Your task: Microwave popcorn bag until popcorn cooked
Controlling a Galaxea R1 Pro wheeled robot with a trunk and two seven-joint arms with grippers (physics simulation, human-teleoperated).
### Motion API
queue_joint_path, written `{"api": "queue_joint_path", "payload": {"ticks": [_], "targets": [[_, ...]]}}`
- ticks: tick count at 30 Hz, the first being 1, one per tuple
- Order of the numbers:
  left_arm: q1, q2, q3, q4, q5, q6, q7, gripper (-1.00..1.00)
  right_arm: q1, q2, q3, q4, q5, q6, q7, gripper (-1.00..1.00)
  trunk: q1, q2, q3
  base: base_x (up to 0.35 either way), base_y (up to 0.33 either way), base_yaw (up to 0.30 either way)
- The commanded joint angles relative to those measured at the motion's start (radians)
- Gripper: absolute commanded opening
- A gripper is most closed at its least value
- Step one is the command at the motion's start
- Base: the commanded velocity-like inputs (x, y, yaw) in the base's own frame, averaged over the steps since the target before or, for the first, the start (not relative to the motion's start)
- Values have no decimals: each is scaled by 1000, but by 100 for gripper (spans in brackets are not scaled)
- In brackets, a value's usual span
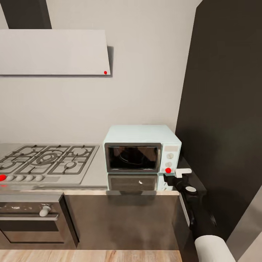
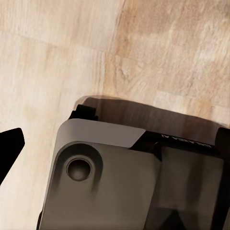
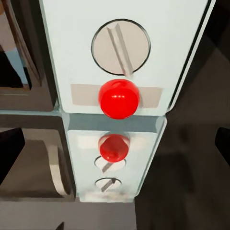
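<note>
The microwave [image 1: 142, 148] is seen standing on the grey glossy worktop [image 1: 95, 174], at its right end, against the white wall [image 1: 145, 72]. Its long axis runs side to side along the wall and its dark glass door [image 1: 133, 157] faces outward, toward the robot. The door is shut; a curved shape is faintly made out behind the glass, but what it is cannot be told. On the control panel to the door's right, two white knobs and a red button [image 1: 168, 170] below them are seen. In the right wrist view the lower knob [image 3: 120, 47] and the red button [image 3: 119, 98] are shown close up, mirrored in the shiny worktop beneath.

The right pincer [image 1: 178, 174] is held just in front of the red button; whether it touches cannot be told. Its dark finger tips sit at opposite edges of the wrist picture, well apart, with nothing gripped. The arm behind it is partly lost against the dark tall cabinet [image 1: 225, 109].

In the left wrist view a grey part of the robot's body [image 2: 124, 177] and light wood floor [image 2: 57, 57] are shown; one dark finger tip [image 2: 9, 148] is cut off at the edge, so the left pincer's opening cannot be told.

Left of the microwave a steel gas hob [image 1: 47, 160] is set in the worktop, with a built-in oven [image 1: 32, 218] below and a flat white hood [image 1: 54, 52] above.
</note>
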Motion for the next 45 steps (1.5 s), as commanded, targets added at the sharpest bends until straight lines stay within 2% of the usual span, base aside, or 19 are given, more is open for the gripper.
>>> {"api": "queue_joint_path", "payload": {"ticks": [1,4,5,9,11,20,26,38,41,45], "targets": [[-1,0,-8,0,10,3,-1,100,-1,1,-4,-2,11,4,11,100,0,-1,-1,0,0,0],[-1,1,-8,0,10,3,-1,100,-1,1,-5,-2,11,5,10,100,0,-1,-1,0,0,0],[-1,1,-8,0,10,2,-1,100,-1,1,-10,-1,11,5,10,-100,0,-1,-1,0,0,0],[-1,1,-8,0,10,2,-1,100,-1,1,-88,-3,14,5,12,-100,0,-1,-1,0,0,0],[-1,1,-8,0,10,3,-1,100,-1,1,-99,-6,16,5,12,-100,0,-1,-1,0,0,0],[-1,-2,-8,0,10,2,-1,100,-1,18,-96,-15,23,2,12,-100,0,-1,-1,0,0,0],[-1,-2,-8,0,10,2,-1,100,-1,19,-96,-14,14,0,14,-100,0,-1,-1,9,0,0],[-1,-2,-8,0,10,2,-1,100,-1,20,-96,0,10,-1,14,-100,0,-1,-1,232,0,0],[-1,-2,-8,0,10,2,-1,100,-1,19,-96,52,15,-10,12,-100,0,-1,-1,167,0,0],[-1,-2,-8,0,10,2,-1,100,-1,18,-96,67,15,-11,11,-100,0,-1,-1,103,0,0]]}}
